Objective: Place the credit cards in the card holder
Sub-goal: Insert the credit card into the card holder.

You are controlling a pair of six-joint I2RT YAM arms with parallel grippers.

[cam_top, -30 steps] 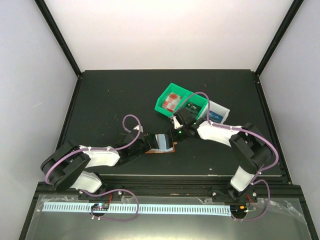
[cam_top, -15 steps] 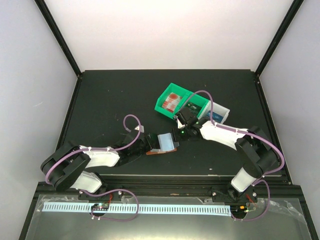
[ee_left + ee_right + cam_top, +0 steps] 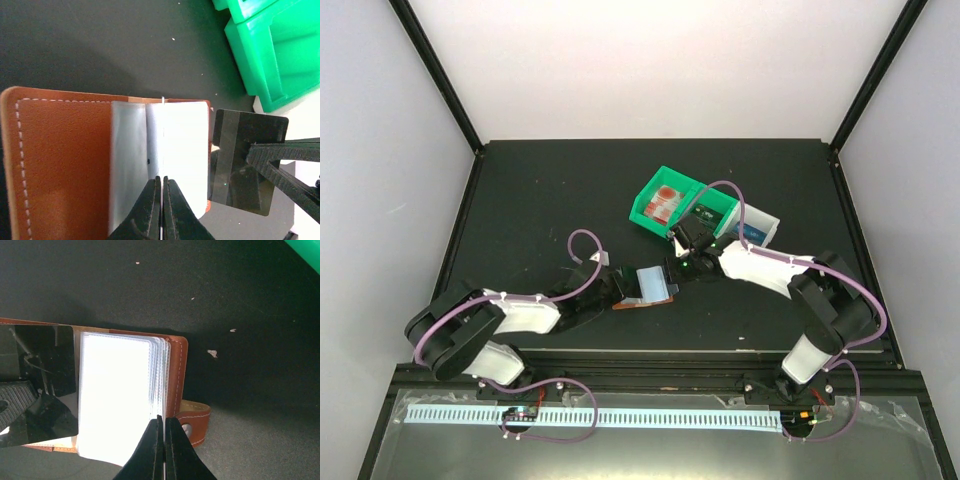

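- My left pincer (image 3: 161, 181) is pinched shut on one leaf of the sleeves (image 3: 182, 150). From its own camera the leaf shows only as a thin upright line.
- The holder (image 3: 60, 165) lies open on the bench (image 3: 100, 45), centre of the top view.
- My right pincer (image 3: 161, 421) is closed too. The left wrist view shows it clamping the dark card (image 3: 231, 165) at frame right, just beside the holder's edge and not yet in a pocket.
- The sleeves glare white and I cannot see a pocket mouth, so the card may slip between two leaves instead.
- A corner could catch on the sleeve edge, and the glossy card might then pivot or pop out of the thin pinch.
- Only one pinched leaf anchors the holder, so a firm push may drag it or pull the leaf free.
- The pincers are close and could knock each other, with the green bin (image 3: 280, 55) crowding the upper right.
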